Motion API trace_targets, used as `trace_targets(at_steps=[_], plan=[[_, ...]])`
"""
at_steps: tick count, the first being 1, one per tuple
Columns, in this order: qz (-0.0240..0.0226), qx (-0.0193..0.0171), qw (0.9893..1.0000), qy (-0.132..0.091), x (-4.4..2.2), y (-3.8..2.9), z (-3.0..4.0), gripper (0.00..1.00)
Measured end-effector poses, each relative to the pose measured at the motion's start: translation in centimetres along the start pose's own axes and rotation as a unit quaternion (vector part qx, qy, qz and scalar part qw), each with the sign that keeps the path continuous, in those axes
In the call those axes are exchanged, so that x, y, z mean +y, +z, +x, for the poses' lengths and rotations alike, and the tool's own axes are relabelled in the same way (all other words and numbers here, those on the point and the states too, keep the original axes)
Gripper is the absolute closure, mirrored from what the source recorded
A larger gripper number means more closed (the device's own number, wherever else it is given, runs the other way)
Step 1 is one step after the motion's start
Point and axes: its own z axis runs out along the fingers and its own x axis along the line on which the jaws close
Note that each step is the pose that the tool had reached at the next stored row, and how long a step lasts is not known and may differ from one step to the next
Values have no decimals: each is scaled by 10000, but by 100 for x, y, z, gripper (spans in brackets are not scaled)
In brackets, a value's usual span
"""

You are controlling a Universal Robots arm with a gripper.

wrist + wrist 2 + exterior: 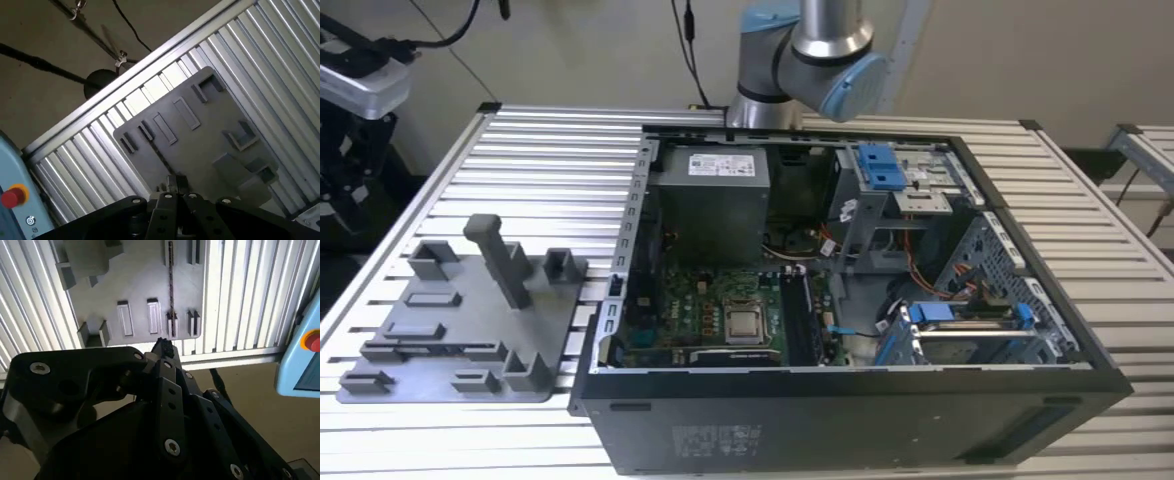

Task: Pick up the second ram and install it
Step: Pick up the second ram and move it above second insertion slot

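Before you, in both wrist views, the black linkage-built gripper [162, 346] [173, 182] hangs above the flat grey plastic fixture plate [140, 285] [210, 130] and is apart from it. Its fingers [168, 182] are drawn together at the tip, and you can see nothing clasped between them. The second ram [171, 290], a thin dark memory stick seen edge-on as a narrow strip, stands in the second wrist view in a long slot of that plate, its near end between two small upright grey tabs. The gripper tip sits in line with this strip, near its end, without touching it. In the exterior view you see the same fixture plate [454, 330], with its raised blocks and one tall post, lying on the ribbed aluminium table [547, 160] at the exterior view's left of the open black computer case [854, 420]. The case lies on its side, its green motherboard [707, 310] exposed. The silver and blue robot arm [814, 60] rises behind the case. A pale blue pendant [300, 360] [10, 165] with a red round button [313, 342] [11, 196] appears beyond the table edge in both wrist views.
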Motion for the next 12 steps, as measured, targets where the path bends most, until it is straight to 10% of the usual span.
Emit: trace_targets(at_steps=[12], plan=[[39, 16, 9963, -855, 0, 0, 0, 89]])
